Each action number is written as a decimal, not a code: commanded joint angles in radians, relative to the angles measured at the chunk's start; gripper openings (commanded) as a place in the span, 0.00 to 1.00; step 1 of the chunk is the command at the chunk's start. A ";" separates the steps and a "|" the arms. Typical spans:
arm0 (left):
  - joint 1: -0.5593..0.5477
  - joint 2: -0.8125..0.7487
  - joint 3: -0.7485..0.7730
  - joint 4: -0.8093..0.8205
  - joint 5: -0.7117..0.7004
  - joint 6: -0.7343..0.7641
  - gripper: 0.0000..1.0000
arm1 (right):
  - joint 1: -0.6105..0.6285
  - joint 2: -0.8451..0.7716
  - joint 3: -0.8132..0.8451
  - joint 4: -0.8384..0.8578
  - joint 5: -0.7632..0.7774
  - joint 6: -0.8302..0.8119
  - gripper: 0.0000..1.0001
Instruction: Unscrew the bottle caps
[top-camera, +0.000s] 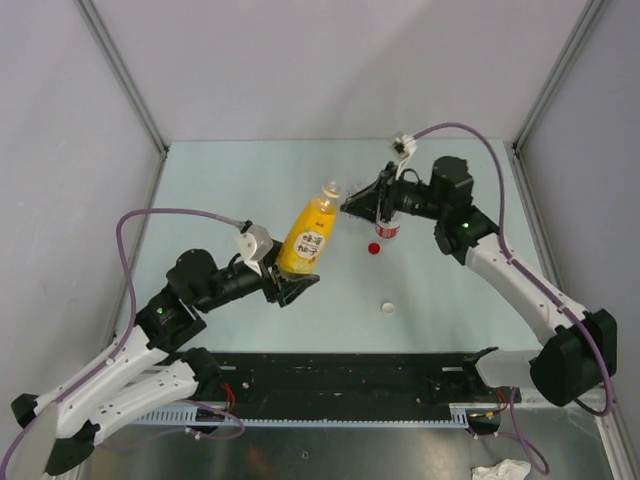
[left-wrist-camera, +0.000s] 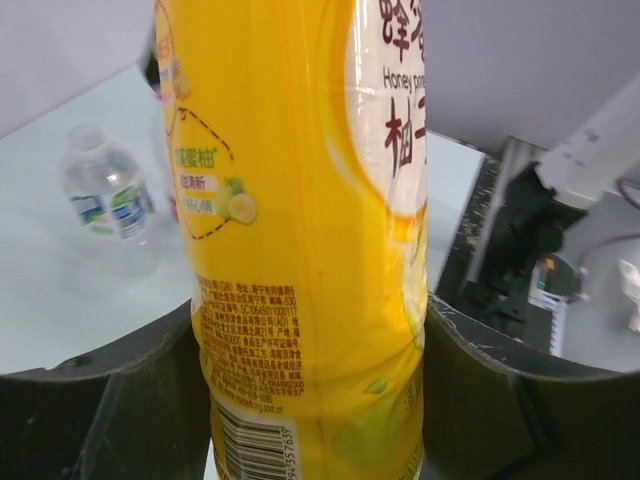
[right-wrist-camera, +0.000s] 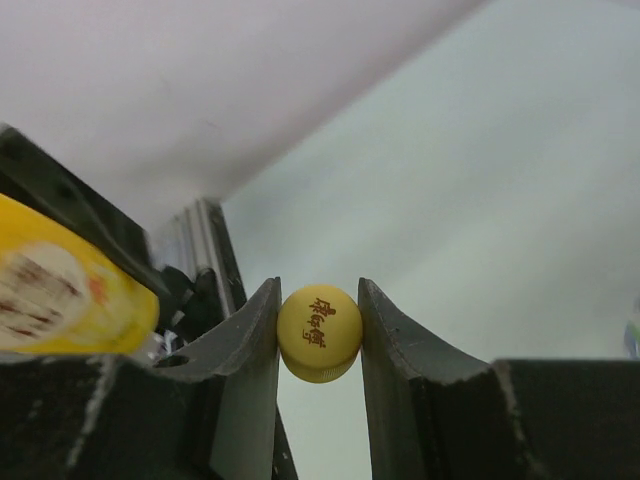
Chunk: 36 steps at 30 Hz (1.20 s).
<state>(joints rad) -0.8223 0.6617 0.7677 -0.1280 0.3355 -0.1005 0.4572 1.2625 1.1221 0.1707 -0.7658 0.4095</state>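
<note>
pale desk (top-camera: 230, 180): left tool (left-wrist-camera: 310, 340) clamps the tilted yellow bottle (top-camera: 308, 235), right tool (right-wrist-camera: 318, 300) pinches the yellow cap (right-wrist-camera: 319, 335); once loose, that tilt risks a spill.

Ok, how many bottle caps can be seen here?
3: a small round white plastic cap lying on the table, a small red plastic cap further back, and a yellow plastic cap pinched in the right tool.

You lose the neck and base of the yellow bottle (left-wrist-camera: 310, 240) at the left wrist view's edges. From above, the right gripper (top-camera: 345, 203) hides most of the red-label bottle (top-camera: 388, 230) from you.
</note>
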 joint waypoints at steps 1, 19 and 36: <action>-0.001 -0.025 -0.031 0.040 -0.242 -0.011 0.00 | 0.055 0.076 -0.020 -0.267 0.132 -0.199 0.00; -0.001 0.018 -0.058 0.038 -0.308 -0.037 0.00 | 0.249 0.322 -0.089 -0.368 0.460 -0.308 0.61; -0.001 0.026 -0.052 0.036 -0.308 -0.037 0.00 | 0.246 0.170 -0.078 -0.341 0.423 -0.263 0.99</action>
<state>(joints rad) -0.8223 0.6918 0.7143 -0.1287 0.0463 -0.1318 0.7113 1.5021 1.0248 -0.2039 -0.3153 0.1356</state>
